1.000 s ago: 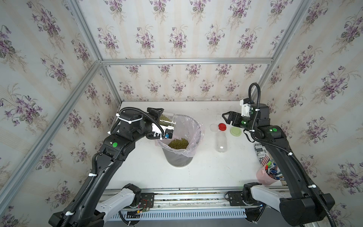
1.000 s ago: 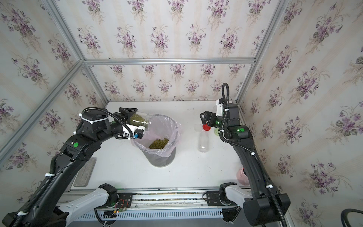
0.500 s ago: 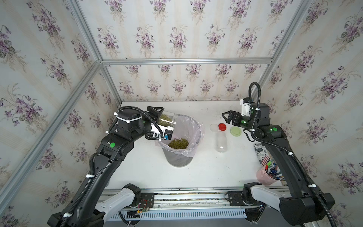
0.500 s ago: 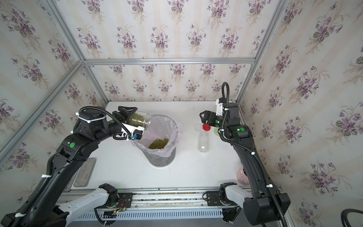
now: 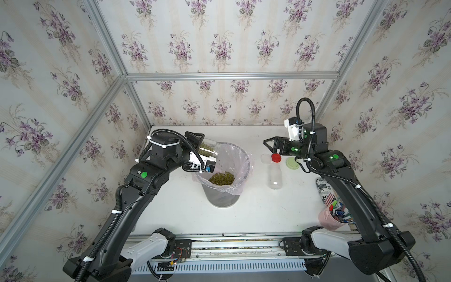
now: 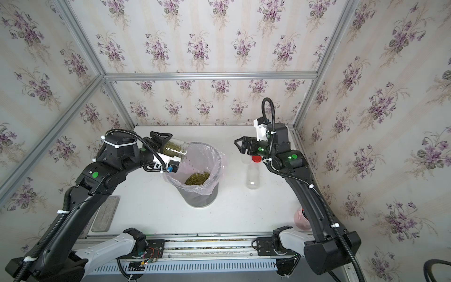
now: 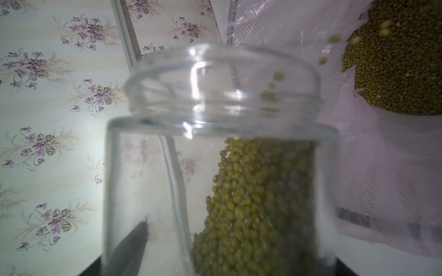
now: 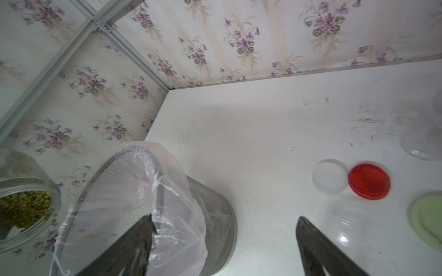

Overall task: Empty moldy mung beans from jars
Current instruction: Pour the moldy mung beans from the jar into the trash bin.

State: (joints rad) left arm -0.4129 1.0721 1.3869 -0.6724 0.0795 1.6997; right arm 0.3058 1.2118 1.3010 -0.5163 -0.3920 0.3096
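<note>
My left gripper [image 5: 200, 146] is shut on a clear, lidless jar [image 5: 209, 149] that lies tipped on its side, mouth over the bin's rim [image 5: 247, 156]. The jar [image 7: 222, 143] is partly full of moldy mung beans [image 7: 251, 203], and a few are falling from its mouth. More beans [image 5: 221, 178] are piled in the pink liner. An empty clear jar [image 5: 274, 174] stands right of the bin. Behind it lie a white lid [image 5: 265, 158], a red lid [image 5: 276, 157] and a pale green lid [image 5: 292, 162]. My right gripper [image 8: 224, 217] hangs open and empty above the table near the lids.
A printed black-and-white can [image 5: 324, 193] and a pink cup of pens [image 5: 334, 217] stand at the table's right front under my right arm. A grey pad [image 6: 105, 214] lies at the front left. Wallpapered walls close in three sides.
The left arm has shifted slightly while the jar stays tipped over the bin. The right arm has moved left and slightly up.
</note>
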